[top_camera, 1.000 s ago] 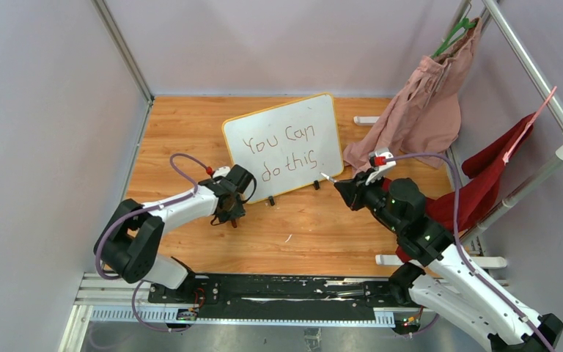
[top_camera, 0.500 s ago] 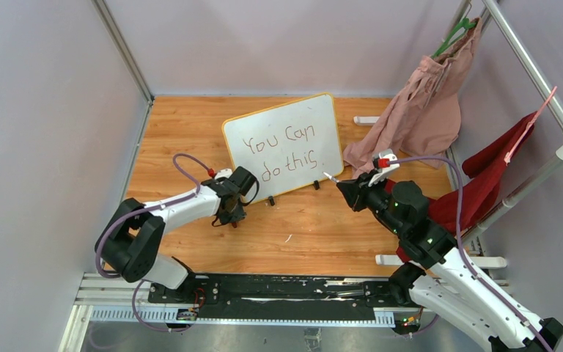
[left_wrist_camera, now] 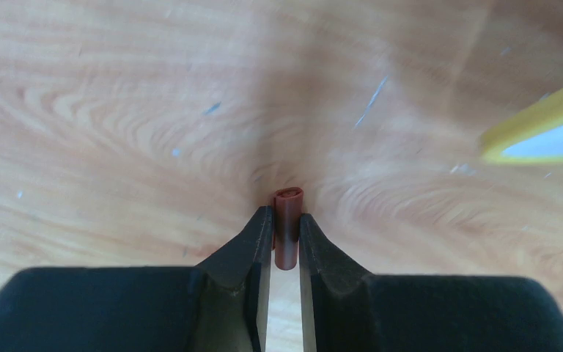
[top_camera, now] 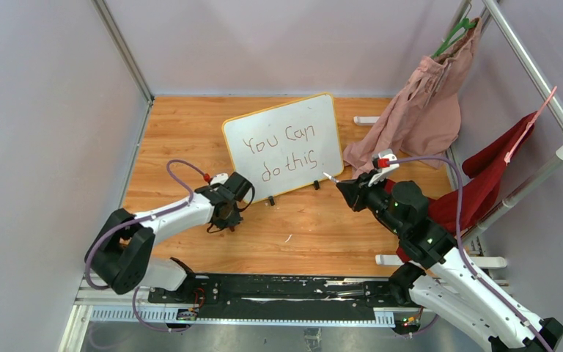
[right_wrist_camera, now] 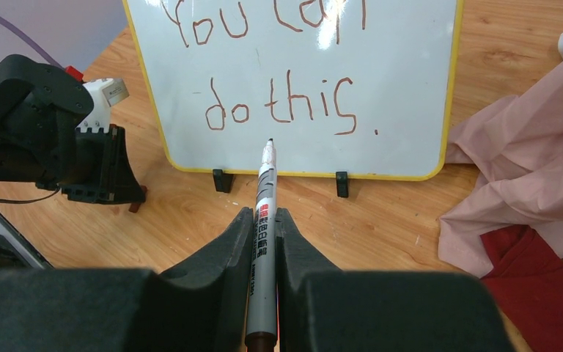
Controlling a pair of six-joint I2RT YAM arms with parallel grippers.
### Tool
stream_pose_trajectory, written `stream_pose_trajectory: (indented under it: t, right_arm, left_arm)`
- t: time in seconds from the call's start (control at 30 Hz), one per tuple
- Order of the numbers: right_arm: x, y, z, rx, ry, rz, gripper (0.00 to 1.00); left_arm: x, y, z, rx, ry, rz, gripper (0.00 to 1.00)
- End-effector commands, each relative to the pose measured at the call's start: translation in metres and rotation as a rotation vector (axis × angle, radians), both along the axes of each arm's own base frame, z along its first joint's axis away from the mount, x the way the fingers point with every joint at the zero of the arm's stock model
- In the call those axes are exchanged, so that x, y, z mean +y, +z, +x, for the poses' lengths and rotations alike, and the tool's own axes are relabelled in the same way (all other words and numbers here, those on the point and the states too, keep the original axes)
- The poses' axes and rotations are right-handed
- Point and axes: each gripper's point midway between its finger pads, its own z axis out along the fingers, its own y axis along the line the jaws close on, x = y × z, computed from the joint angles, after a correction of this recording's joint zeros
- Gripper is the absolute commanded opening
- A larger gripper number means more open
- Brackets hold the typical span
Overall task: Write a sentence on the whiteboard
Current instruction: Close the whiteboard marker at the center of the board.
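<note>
From above, the yellow-framed whiteboard (top_camera: 315,121) stands on the wooden surface (top_camera: 315,227), with the sentence (top_camera: 287,150) "You Can do this" in reddish-brown strokes. My left hand (left_wrist_camera: 284,216) pinches a small rounded reddish-brown cap (left_wrist_camera: 289,199). My right hand (right_wrist_camera: 264,214) clamps a slim grey marker (right_wrist_camera: 266,176), its tip pointing at the board.

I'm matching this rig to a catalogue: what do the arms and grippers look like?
The left arm and right arm have white shells with black joints. A lilac cable loops along each, with a small red plug near the wrist. Green lights glow on the right arm. The left gripper and right gripper have black, tapered fingers.
</note>
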Motion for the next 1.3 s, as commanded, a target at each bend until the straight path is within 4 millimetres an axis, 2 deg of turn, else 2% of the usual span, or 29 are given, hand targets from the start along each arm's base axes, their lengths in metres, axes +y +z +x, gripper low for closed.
stream_pose_trajectory:
  t: [0.0,0.13,0.23,0.37,0.53,0.63,0.83,1.03,1.17,1.27]
  right_arm:
    - [0.005,0.012,-0.004,-0.038,0.036,0.009,0.00]
    - [0.014,0.020,-0.008,-0.049,0.089,0.028,0.00]
    - [0.021,0.028,-0.010,-0.059,0.125,0.045,0.00]
    - [0.035,0.048,-0.012,-0.101,0.196,0.080,0.00]
    - [0.063,0.082,-0.013,-0.176,0.268,0.112,0.00]
    - [0.083,0.105,-0.020,-0.276,0.282,0.098,0.00]
    - [0.103,0.152,-0.030,-0.466,0.240,0.177,0.00]
    - [0.119,0.180,-0.051,-0.630,0.236,0.250,0.00]
    - [0.121,0.195,-0.064,-0.705,0.228,0.286,0.00]
    - [0.124,0.201,-0.069,-0.723,0.237,0.320,0.00]
  left_arm:
    - [0.023,-0.003,-0.041,0.083,-0.001,0.034,0.00]
    - [0.021,0.036,-0.037,-0.032,-0.017,-0.037,0.00]
    - [0.020,0.078,-0.030,-0.156,-0.041,-0.097,0.00]
    - [0.014,0.150,-0.016,-0.399,-0.077,-0.225,0.00]
    - [0.000,0.256,-0.002,-0.763,-0.161,-0.411,0.00]
    - [-0.009,0.305,0.003,-0.897,-0.194,-0.490,0.00]
    - [-0.035,0.387,0.007,-1.126,-0.262,-0.712,0.00]
    - [-0.050,0.446,-0.005,-1.305,-0.310,-0.955,0.00]
    - [-0.048,0.463,-0.010,-1.354,-0.304,-1.016,0.00]
    - [-0.046,0.466,-0.012,-1.365,-0.282,-1.042,0.00]
